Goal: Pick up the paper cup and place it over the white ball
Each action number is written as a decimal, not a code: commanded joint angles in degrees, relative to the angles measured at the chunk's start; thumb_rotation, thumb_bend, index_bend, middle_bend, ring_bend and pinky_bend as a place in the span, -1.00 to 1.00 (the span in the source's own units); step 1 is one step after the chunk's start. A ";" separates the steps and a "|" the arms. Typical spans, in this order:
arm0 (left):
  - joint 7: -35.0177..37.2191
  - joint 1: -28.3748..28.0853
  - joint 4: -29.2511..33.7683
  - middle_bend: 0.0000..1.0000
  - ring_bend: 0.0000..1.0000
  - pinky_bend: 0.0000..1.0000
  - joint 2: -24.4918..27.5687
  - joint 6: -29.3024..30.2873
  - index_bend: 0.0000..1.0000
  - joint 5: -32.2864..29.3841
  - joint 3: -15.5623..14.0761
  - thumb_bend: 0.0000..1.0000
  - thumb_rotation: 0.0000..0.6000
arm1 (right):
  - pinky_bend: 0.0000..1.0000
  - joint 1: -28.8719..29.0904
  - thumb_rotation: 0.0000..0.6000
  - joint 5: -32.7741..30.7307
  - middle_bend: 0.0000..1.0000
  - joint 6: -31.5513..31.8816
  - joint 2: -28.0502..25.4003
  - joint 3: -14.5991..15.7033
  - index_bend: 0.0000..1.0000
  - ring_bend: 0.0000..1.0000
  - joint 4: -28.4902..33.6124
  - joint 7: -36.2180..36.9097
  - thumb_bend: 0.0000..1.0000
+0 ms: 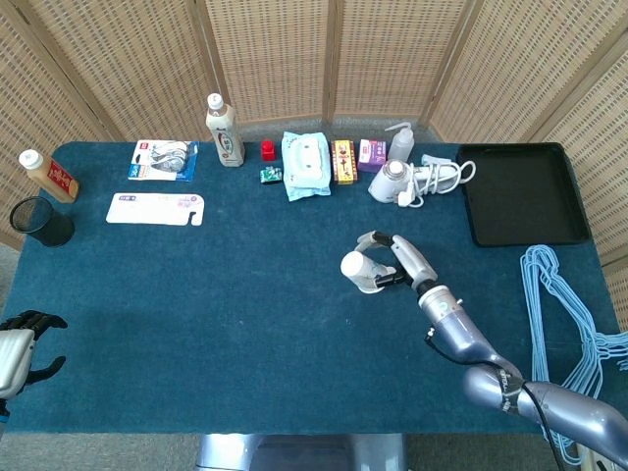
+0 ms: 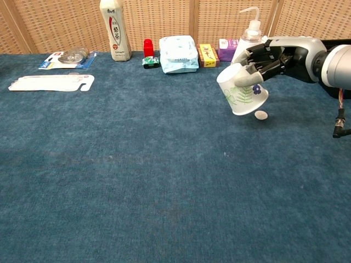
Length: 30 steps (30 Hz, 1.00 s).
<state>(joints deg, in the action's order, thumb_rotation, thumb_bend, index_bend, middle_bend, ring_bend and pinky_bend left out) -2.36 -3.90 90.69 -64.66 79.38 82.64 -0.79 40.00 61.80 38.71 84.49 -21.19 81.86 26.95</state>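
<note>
Chest view: the paper cup (image 2: 240,90) is held tilted, clear of the bench, in the closed fingers of the right hand (image 2: 274,56), with the white ball (image 2: 261,115) seen just below the cup's lower end, slightly toward the wrist

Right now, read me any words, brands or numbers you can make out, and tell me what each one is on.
None can be read for certain.
Tall bottle: dark vertical characters, too blurred to read.
White squeeze bottle: a grey word near its base, too small.
Yellow box, purple box, wipes pack: print blurred.
Paper cup in the right hand: flower pattern only, no text.
</note>
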 commanded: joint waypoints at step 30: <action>-0.93 0.33 1.69 -0.24 -0.51 -0.45 1.28 0.69 -0.25 -0.01 0.08 -0.54 0.84 | -0.75 -0.01 0.92 9.99 -0.48 0.01 8.26 3.11 -0.06 -0.49 -20.06 17.60 -0.48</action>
<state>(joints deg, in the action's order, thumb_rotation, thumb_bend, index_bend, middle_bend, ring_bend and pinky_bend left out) -3.29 -3.58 92.39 -63.38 80.07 82.62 -0.71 39.98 71.44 38.58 92.66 -18.35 62.07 44.32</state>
